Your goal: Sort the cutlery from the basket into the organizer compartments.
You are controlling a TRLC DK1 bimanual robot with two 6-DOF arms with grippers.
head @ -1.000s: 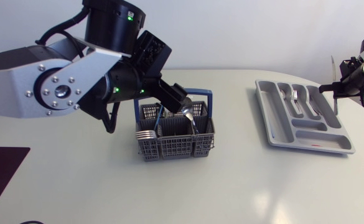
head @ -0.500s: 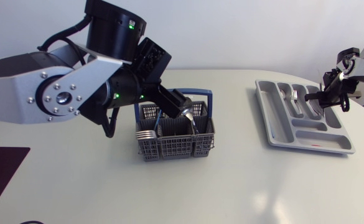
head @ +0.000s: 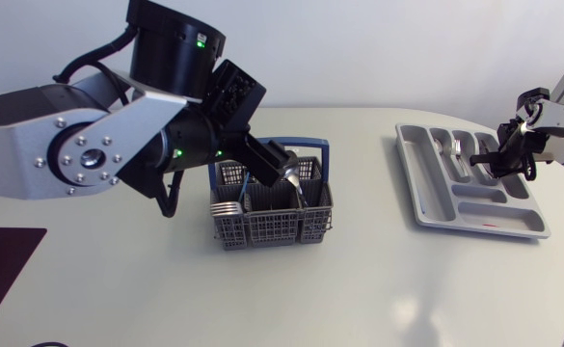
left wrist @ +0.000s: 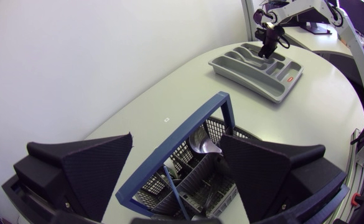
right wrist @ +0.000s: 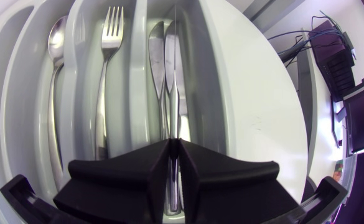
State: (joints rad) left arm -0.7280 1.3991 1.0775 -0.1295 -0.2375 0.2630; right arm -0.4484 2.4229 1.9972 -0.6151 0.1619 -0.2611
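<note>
Now: right gripper point(right wrist: 172, 148) pinched tight on a knife point(right wrist: 176, 93) over the organizer point(head: 422, 208). Left gripper point(left wrist: 175, 142) gapes wide, empty, above the basket point(left wrist: 197, 186).

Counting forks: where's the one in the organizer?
Right wrist view: the fork lies in the organizer compartment between the spoon and the knife, ahead of the right gripper.

Right end effector point(right wrist: 174, 149) with knife point(right wrist: 176, 74), lower over organizer point(head: 474, 227)

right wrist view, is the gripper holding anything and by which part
The right gripper is shut on a knife, edge-on, pinched near the middle, the ends pointing ahead and back over the organizer. Handle or blade: cannot tell.
</note>
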